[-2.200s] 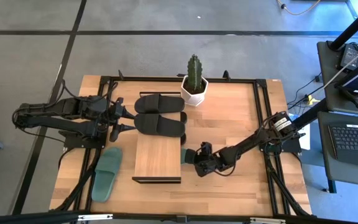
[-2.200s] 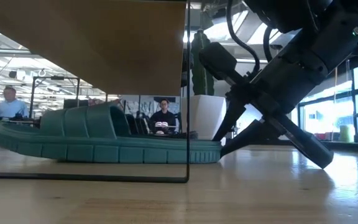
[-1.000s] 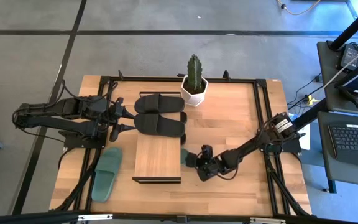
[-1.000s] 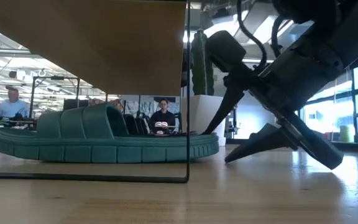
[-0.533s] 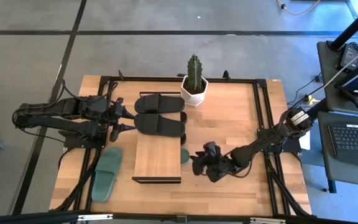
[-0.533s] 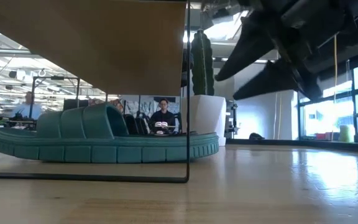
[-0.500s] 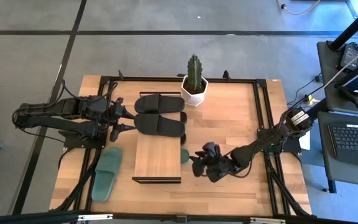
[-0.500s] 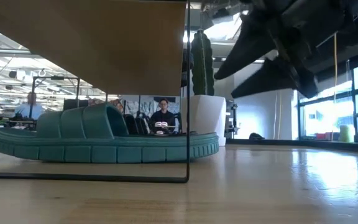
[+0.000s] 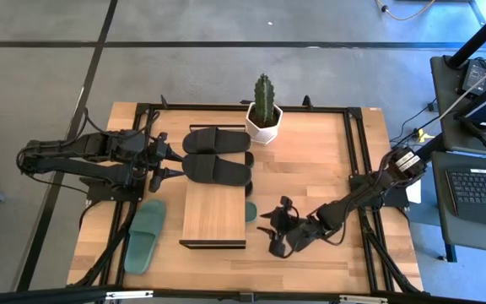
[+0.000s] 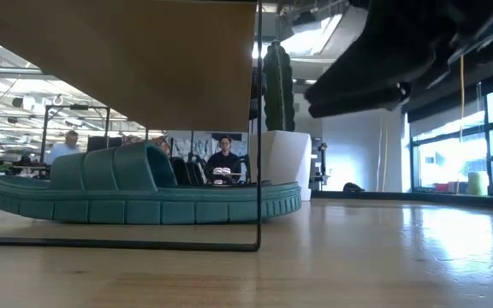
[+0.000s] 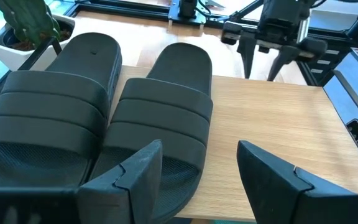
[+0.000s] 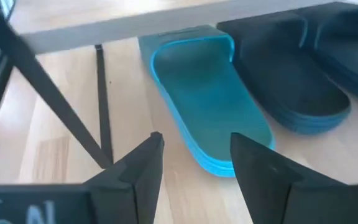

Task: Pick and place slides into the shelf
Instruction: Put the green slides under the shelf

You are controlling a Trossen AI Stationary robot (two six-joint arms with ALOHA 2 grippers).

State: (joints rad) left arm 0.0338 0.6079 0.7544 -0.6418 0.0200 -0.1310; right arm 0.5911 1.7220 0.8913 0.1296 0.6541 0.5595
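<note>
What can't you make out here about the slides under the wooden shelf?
- Green slide under the shelf: high view, the light wooden shelf hides all but its tip.
- Black slide beside it: right wrist view, cut by the edge.
- Right gripper: low view, cropped at top.

Ahead of the right gripper (image 9: 271, 239) the way is blocked by the shelf's (image 9: 214, 216) thin black frame and the green slide (image 12: 207, 106) lying under the plank. Bare tabletop (image 9: 327, 160) is left behind and beside the open fingers — nothing is found there until the cactus pot (image 9: 264, 122), well away.
</note>
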